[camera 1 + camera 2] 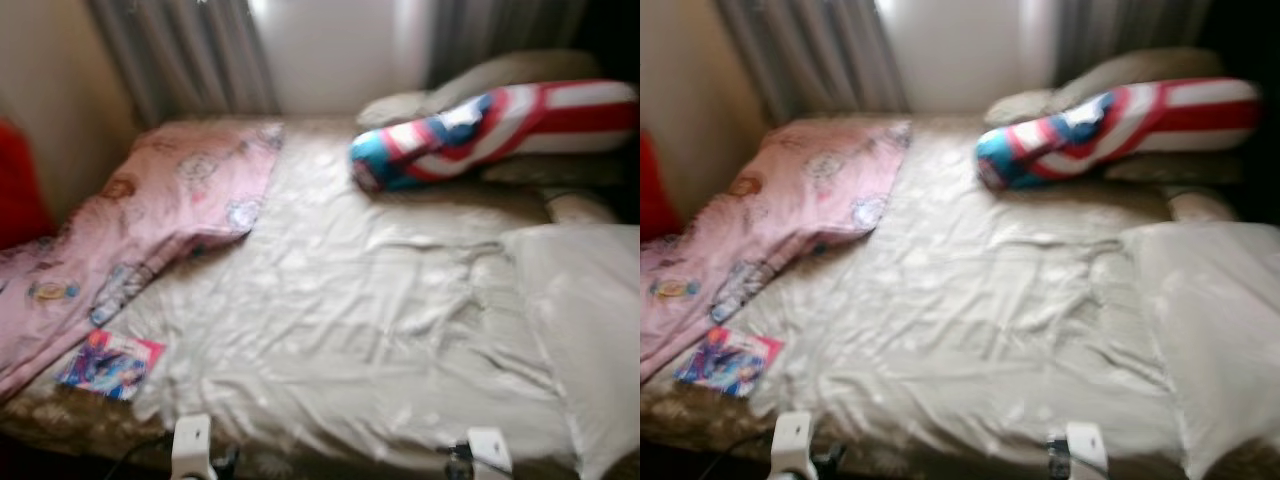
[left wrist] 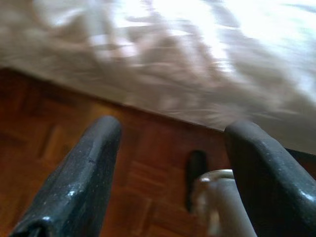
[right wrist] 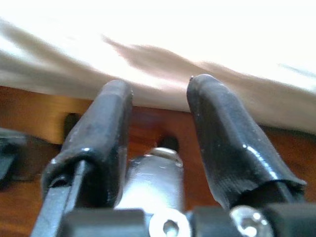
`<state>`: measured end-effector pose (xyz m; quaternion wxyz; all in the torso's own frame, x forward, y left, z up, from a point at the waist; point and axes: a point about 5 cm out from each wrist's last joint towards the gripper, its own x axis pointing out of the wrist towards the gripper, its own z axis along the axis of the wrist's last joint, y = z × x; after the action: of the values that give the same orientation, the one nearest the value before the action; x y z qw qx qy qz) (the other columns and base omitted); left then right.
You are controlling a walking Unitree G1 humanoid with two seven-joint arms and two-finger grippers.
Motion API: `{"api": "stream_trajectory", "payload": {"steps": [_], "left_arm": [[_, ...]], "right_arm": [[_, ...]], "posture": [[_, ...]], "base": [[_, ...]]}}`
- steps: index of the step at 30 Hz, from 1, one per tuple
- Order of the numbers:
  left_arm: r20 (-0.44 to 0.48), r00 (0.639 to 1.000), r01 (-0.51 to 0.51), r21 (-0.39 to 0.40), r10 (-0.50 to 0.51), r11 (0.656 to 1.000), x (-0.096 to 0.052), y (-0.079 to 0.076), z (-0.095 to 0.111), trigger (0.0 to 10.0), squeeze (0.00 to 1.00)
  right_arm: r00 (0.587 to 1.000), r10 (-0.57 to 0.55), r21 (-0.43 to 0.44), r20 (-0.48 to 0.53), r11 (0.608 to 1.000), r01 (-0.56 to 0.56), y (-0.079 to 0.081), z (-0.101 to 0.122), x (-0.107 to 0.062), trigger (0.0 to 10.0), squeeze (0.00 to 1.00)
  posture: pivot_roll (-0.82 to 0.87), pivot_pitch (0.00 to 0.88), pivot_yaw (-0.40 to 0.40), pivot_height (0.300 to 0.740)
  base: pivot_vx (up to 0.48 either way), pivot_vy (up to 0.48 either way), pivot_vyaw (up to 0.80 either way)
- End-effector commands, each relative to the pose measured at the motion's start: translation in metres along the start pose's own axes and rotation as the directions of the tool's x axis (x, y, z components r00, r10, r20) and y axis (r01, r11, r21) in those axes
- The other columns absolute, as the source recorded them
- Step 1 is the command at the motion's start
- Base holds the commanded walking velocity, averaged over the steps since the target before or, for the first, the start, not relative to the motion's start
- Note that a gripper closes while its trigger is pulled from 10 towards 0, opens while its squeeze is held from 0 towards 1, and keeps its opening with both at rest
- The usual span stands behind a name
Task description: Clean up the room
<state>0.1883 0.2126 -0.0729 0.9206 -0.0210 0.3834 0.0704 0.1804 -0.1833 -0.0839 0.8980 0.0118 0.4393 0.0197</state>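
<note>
Left hand [image 2: 168, 168]: fingers spread wide, empty, low by the bed's edge over the wood floor [image 2: 74, 148].
Right hand [image 3: 158, 128]: narrower gap, empty, likewise at the bed edge.
Why low: I judge both arms idle while the robot approaches.
Bed [image 1: 350, 300]: rumpled pale sheet.
Clutter: pink blanket [image 1: 150, 220] bunched along the left side; colourful book [image 1: 110, 363] at the near left corner; striped bolster [image 1: 480, 135] at the far side; white pillow [image 1: 585, 320] on the right.
Views: wrist cameras show the floor; the head views show the bedding.

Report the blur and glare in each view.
Eye views: soft motion blur throughout; window blown out behind the curtains. Left wrist view: sheet smeared and glaring, fingers sharper. Right wrist view: sheet overexposed to white, fingers fairly crisp.
</note>
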Motion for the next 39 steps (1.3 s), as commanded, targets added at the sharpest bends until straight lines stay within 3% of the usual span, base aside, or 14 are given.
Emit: {"api": "stream_trajectory", "payload": {"steps": [1, 14, 29, 39], "left_arm": [[-0.017, 1.0, 0.002, 0.003, -0.002, 1.0, -0.001, -0.002, -0.004, 10.0, 0.0], [-0.016, 1.0, 0.0, 0.0, 0.0, 1.0, 0.0, -0.001, -0.003, 10.0, 0.0], [-0.025, 1.0, -0.005, -0.053, 0.003, 0.999, 0.001, -0.017, -0.005, 10.0, 0.0], [-0.035, 0.999, -0.016, -0.067, 0.013, 0.998, 0.0, -0.019, -0.007, 10.0, 0.0]], "right_arm": [[1.0, -0.018, 0.0, -0.02, 1.0, 0.018, -0.007, -0.006, -0.002, 10.0, 0.0], [1.0, -0.02, 0.027, -0.02, 0.999, 0.021, -0.006, -0.006, -0.002, 10.0, 0.0], [0.999, -0.035, -0.042, -0.019, 0.999, 0.034, -0.017, 0.001, -0.002, 10.0, 0.0], [0.999, -0.029, -0.053, -0.016, 0.998, 0.028, -0.019, 0.001, -0.003, 10.0, 0.0]], "posture": [[-0.08, 0.028, 0.073, 0.74], [-0.08, 0.035, 0.067, 0.74], [-0.1, 0.034, -0.007, 0.74], [-0.09, 0.041, -0.012, 0.74]], "base": [[0.0, 0.36, 0.62], [0.0, 0.393, 0.0], [0.0, 0.417, 0.0], [0.0, 0.417, 0.0]]}}
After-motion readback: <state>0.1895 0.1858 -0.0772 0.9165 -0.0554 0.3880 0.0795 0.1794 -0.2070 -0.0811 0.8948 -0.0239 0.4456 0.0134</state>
